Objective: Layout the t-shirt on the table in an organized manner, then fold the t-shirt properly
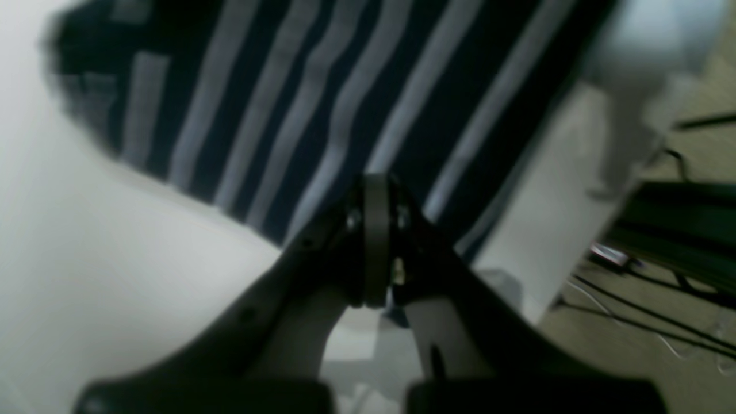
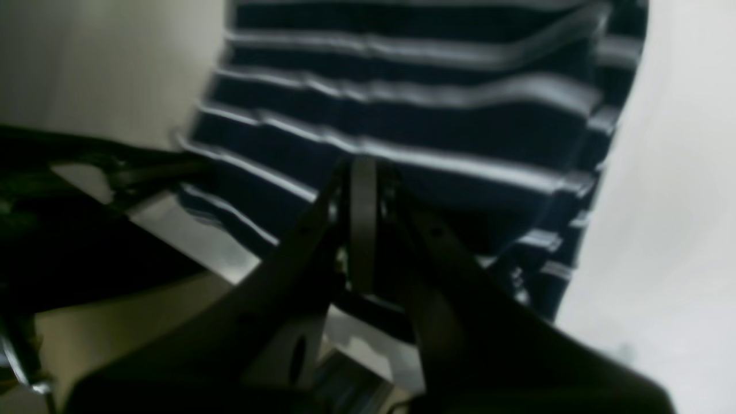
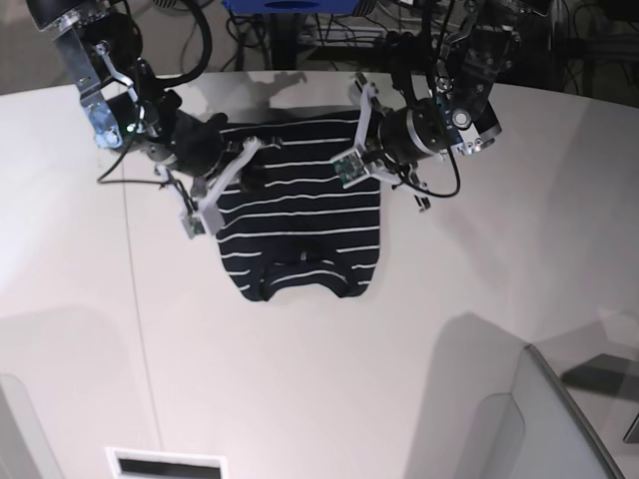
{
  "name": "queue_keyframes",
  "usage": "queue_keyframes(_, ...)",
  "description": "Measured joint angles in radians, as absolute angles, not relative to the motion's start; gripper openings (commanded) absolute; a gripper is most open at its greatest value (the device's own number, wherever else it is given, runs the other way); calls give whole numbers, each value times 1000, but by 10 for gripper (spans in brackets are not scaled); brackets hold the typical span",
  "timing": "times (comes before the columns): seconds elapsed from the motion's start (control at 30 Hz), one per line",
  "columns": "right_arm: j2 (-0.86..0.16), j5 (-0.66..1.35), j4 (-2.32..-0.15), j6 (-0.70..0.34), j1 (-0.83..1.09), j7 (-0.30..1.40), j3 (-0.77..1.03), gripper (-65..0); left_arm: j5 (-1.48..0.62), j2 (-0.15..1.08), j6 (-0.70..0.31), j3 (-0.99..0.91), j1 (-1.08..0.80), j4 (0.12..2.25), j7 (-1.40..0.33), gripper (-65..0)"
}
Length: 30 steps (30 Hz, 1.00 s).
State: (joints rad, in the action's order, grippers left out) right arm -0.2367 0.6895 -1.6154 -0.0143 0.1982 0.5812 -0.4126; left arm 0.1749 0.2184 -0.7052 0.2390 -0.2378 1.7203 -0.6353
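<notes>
In the left wrist view, we see the left claw [image 1: 376, 241] clenched, its tips pressed together on the striped edge of the t-shirt [image 1: 345, 98], which stretches away over the white surface [image 1: 86, 276]. Cables and a floor show blurred at right.

In the right wrist view, our right claw [image 2: 362, 224] is likewise clenched on the t-shirt [image 2: 414, 121], the stripes running across the frame, the surface [image 2: 678, 230] pale at right.

From the base view, we see the t-shirt [image 3: 300, 225] lying on the surface [image 3: 319, 379] near its far edge, collar toward the camera, with the left claw [image 3: 361, 160] and right claw [image 3: 240, 165] pinching the two far corners.
</notes>
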Motion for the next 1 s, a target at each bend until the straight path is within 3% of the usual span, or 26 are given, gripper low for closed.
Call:
queue_keyframes(0.17, -232, 704, -1453, -114, 196, 466, -412, -648, 179, 199, -694, 238, -230, 1619, -632, -650)
queue_keyframes(0.4, -231, 711, -1397, -125, 198, 418, -412, -648, 171, 199, -693, 241, -221, 1499, -514, -650)
queue_keyframes(0.63, -232, 714, -1397, -128, 198, 414, -412, -648, 169, 199, -693, 230, -217, 1509, -527, -650)
queue_keyframes(0.9, -278, 713, -1721, -93, 295, 461, -396, -648, 172, 197, -699, 138, -249, 1775, -535, -650)
queue_keyframes(1.0, -298, 683, -1848, -8, 350, 525, -335, -648, 183, 212, -696, 77, -332, 1869, -548, -650)
